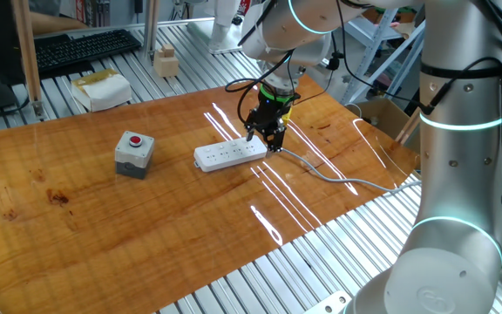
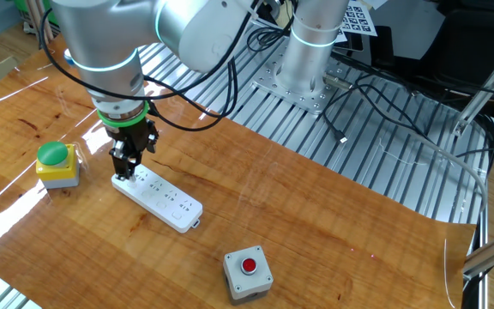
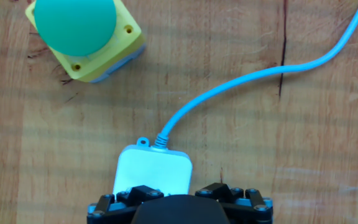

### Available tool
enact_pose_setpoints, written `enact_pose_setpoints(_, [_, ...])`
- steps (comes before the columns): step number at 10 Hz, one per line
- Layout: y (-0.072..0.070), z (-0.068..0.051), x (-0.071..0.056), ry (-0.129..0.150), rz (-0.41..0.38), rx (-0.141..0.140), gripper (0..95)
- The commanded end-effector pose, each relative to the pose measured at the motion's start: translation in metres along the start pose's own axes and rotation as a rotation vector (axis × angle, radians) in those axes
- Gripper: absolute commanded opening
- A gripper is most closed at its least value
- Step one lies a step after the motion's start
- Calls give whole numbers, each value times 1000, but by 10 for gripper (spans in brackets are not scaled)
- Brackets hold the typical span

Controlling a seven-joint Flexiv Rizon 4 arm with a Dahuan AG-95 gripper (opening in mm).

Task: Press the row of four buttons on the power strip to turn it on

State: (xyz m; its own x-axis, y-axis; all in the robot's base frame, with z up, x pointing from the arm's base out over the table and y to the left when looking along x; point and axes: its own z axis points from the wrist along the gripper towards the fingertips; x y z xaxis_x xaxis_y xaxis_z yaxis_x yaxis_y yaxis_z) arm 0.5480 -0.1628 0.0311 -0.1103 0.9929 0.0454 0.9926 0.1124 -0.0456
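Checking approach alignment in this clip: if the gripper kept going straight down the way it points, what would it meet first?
Most likely the cable end of the power strip: the gripper hangs just above it, pointing down. Whether it would land on a switch is too fine to tell.

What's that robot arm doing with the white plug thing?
The robot's gripper is down over the cable end of the white power strip on the wooden table, where its switches get pressed. A grey box with a red button and a yellow box with a green button sit nearby, untouched.
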Motion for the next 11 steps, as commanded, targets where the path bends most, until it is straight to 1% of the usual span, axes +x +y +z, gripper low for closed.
enact_pose_setpoints(1, [0,1,0,6,2,-6,760])
enact_pose_setpoints(6, [2,3,2,4,2,-18,760])
enact_pose_setpoints(11, [5,1,4,3,4,-20,760])
